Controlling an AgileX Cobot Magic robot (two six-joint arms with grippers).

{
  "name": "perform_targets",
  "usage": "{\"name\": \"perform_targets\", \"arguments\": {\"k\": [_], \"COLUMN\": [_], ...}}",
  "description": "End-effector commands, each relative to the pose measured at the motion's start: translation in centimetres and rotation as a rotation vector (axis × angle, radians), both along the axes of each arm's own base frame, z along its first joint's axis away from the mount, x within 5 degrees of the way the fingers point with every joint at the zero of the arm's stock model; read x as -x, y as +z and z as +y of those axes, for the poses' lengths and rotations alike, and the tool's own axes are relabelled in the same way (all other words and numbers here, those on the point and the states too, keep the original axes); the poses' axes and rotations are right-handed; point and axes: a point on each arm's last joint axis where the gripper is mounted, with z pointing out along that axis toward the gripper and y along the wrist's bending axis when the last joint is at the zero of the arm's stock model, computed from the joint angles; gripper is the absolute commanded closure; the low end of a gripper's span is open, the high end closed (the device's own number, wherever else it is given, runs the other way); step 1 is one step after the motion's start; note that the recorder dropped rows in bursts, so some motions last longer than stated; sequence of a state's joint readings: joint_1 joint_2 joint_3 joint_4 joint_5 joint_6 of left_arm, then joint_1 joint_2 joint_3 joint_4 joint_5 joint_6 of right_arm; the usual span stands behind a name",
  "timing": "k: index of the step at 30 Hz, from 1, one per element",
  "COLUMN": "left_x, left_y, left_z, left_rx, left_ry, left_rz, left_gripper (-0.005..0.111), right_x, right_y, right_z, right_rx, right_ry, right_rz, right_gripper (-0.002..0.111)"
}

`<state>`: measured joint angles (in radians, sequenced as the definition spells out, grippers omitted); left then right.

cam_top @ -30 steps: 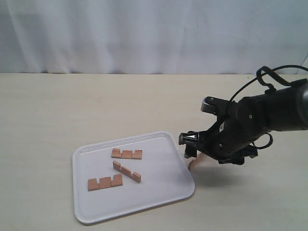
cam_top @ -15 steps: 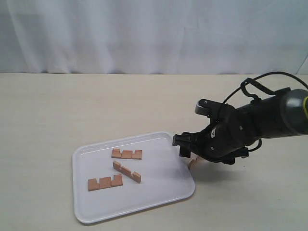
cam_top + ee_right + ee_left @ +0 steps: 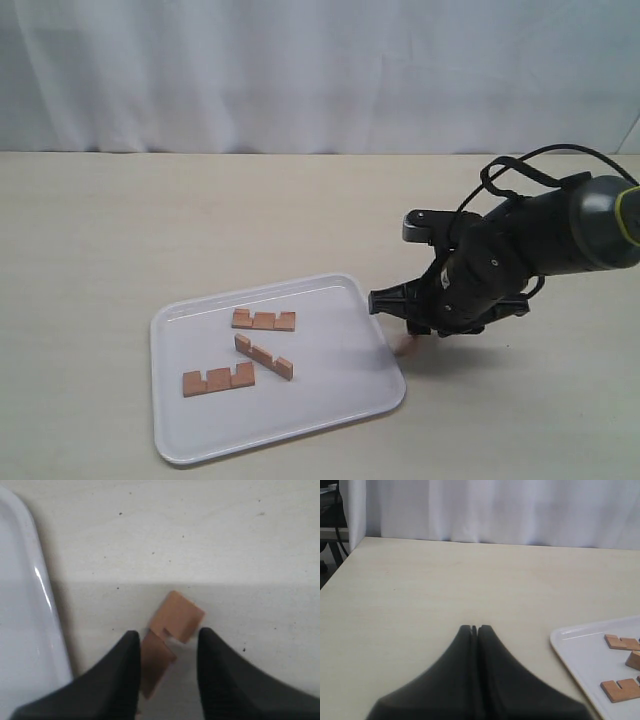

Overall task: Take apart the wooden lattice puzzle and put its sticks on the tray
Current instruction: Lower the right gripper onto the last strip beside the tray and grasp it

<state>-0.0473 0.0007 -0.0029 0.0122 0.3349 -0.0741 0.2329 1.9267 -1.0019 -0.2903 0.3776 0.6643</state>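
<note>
The wooden lattice puzzle is not in view as a grid; its sticks lie apart. Three notched sticks [image 3: 264,320] [image 3: 264,357] [image 3: 218,380] rest on the white tray [image 3: 330,345]. A fourth stick [image 3: 172,620] lies on the table just off the tray's right edge, its tip [image 3: 404,345] peeking out under my right gripper [image 3: 405,312]. That gripper [image 3: 168,634] is low over it, jaws partly open around it, one finger touching the stick, a gap at the other. My left gripper [image 3: 474,628] is shut and empty, left of the tray [image 3: 580,655].
The tray's rounded rim [image 3: 20,605] runs close beside the fourth stick. A white curtain backs the beige table. The right arm's black cable [image 3: 520,170] loops above its wrist.
My right gripper has shifted down and slightly left over the stick beside the tray, and its jaws have narrowed around it. The sticks on the tray have not moved.
</note>
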Motion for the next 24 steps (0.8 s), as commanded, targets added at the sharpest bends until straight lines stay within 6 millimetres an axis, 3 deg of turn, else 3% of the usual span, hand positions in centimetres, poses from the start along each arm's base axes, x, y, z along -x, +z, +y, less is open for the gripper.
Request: {"name": "perform_targets", "arguments": {"k": [1, 5, 11, 15, 21, 24], "left_x": [0.0, 0.0, 0.0, 0.0, 0.0, 0.0], "left_y": [0.0, 0.0, 0.0, 0.0, 0.0, 0.0], "left_z": [0.0, 0.0, 0.0, 0.0, 0.0, 0.0], "left_rx": [0.000, 0.000, 0.000, 0.000, 0.000, 0.000], "left_ry": [-0.002, -0.002, -0.002, -0.002, -0.002, -0.002], "left_rz": [-0.009, -0.009, -0.009, -0.009, -0.009, -0.009], "left_gripper": [0.107, 0.107, 0.107, 0.107, 0.107, 0.107], "right_x": [0.0, -0.2, -0.4, -0.2, -0.2, -0.2], "right_y": [0.1, 0.7, 4.0, 3.9, 2.5, 1.4], "right_z": [0.0, 0.0, -0.2, -0.3, -0.1, 0.0], "right_rx": [0.021, 0.029, 0.071, 0.084, 0.055, 0.053], "right_ry": [0.029, 0.056, 0.109, 0.097, 0.066, 0.056], "right_rz": [0.008, -0.007, -0.042, -0.006, 0.042, 0.075], "right_gripper": [0.104, 0.104, 0.104, 0.101, 0.058, 0.054]}}
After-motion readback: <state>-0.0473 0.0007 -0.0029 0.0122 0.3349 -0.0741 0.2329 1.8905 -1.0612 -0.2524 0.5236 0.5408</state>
